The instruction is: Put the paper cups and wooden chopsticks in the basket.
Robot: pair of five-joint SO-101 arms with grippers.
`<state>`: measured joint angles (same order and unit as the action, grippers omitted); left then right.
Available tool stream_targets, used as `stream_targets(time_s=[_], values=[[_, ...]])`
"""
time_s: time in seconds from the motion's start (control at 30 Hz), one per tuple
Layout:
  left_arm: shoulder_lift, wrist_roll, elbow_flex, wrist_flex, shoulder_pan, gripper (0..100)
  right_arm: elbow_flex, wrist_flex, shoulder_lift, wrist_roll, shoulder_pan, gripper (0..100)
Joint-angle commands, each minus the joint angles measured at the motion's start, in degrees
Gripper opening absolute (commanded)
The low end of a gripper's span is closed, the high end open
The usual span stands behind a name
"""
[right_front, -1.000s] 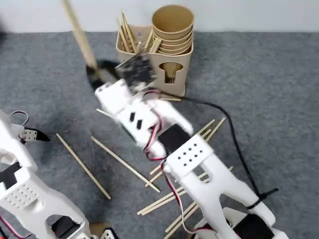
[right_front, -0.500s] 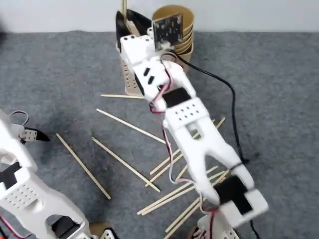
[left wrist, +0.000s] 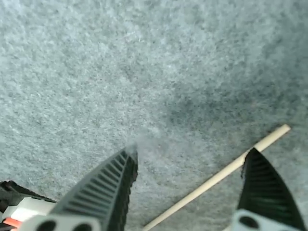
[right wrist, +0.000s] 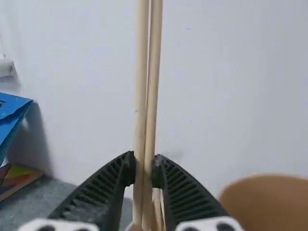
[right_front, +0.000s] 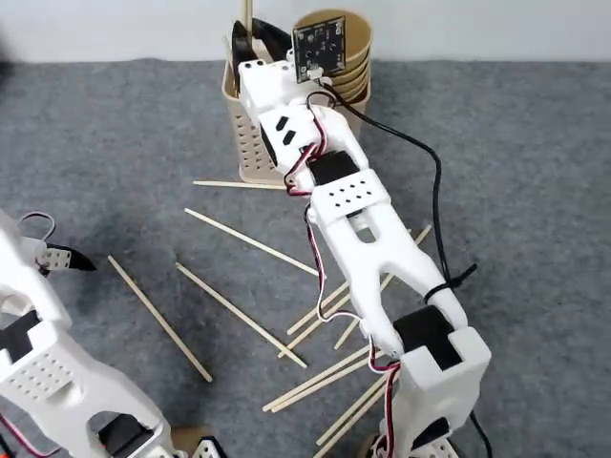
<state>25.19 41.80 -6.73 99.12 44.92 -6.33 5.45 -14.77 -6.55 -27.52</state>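
My right gripper is shut on two wooden chopsticks, which stand upright over the left compartment of the beige basket at the back of the table. In the right wrist view the jaws clamp the pair low down. A stack of paper cups sits in the basket's right side. Several chopsticks lie scattered on the grey carpet. My left gripper is open just above the carpet at the left, with the end of one chopstick beside one finger.
A black cable runs along the right arm. A long chopstick lies near the left arm's base. A white wall rises behind the basket. Open carpet lies at far left and far right.
The right arm swung from in front of the basket to above it, bringing the held chopsticks upright over the left compartment. The left arm stayed still.
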Motion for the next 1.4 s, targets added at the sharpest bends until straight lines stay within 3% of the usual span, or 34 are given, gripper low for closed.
stream_targets(time_s=[0.0,0.27,0.43,1.37], values=[[-3.52,-0.35,0.13,1.32,0.0,33,-3.6,1.36,0.92,0.88,0.57,0.8],[-3.52,-0.35,0.13,1.32,0.09,33,-3.6,1.36,0.75,1.23,0.66,0.9],[-3.52,-0.35,0.13,1.32,0.18,33,-3.78,1.45,-1.19,1.23,1.45,6.5],[-3.52,-0.35,0.13,1.32,0.18,33,-3.69,5.85,-1.63,1.23,1.19,8.3]])
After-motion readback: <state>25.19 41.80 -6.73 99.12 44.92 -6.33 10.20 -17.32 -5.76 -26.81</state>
